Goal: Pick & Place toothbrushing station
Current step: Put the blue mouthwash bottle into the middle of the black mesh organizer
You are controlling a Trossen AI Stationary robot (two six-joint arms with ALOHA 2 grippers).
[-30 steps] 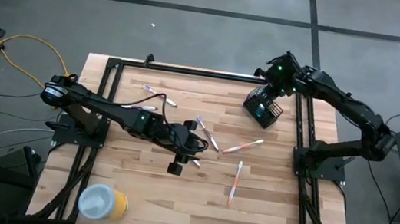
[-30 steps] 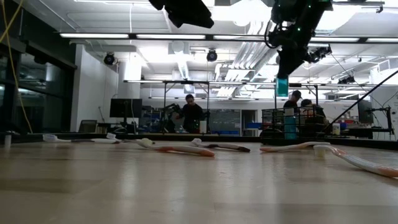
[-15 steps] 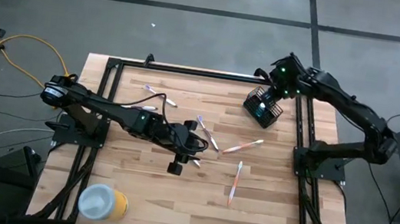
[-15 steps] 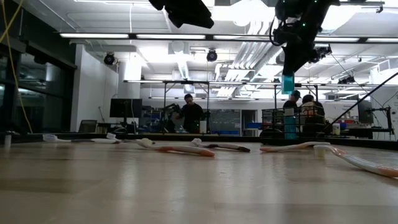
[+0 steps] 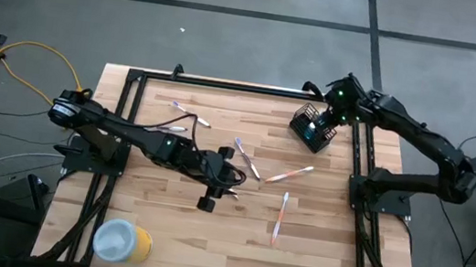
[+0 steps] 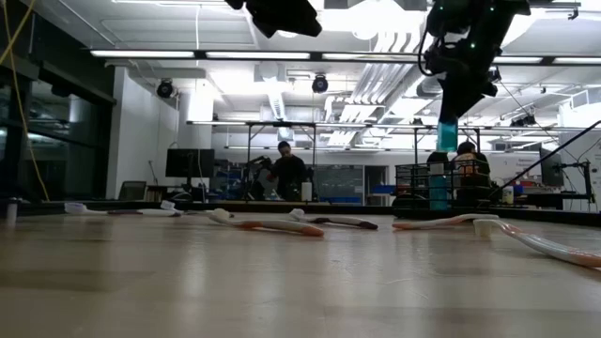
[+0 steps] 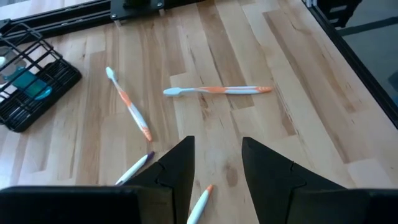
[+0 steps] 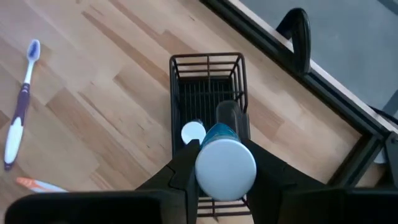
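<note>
The black wire-mesh holder [image 5: 314, 128] stands at the table's far right, and one blue tube [image 8: 193, 132] stands inside it. My right gripper [image 5: 341, 108] hangs just above the holder [image 8: 208, 81], shut on a second blue tube [image 6: 449, 131]. Several toothbrushes lie flat on the table: two [image 5: 184, 111] at the far left and four [image 5: 290, 174] near the middle. My left gripper [image 7: 217, 168] is open and empty above the table's middle [image 5: 230, 177], beside the toothbrushes [image 7: 217, 91]. My right gripper pinches the blue tube between its two fingers [image 8: 184, 163] near the tube's white round upper end [image 8: 225, 169]. The fingers point down from above. The tube hangs upright below them, lifted clear, with its lower end over the holder's open top.
A yellow cylinder with a white top [image 5: 122, 241] stands at the near left corner. A black metal frame [image 5: 226, 84] runs along the table's far and side edges. People sit in the room beyond the table [image 6: 286, 169]. Bare wood lies near the front edge.
My right gripper has carried the blue tube toward the table's right edge and a little toward the near edge. It still hangs over the holder. The tube has stayed upright in the hold.
</note>
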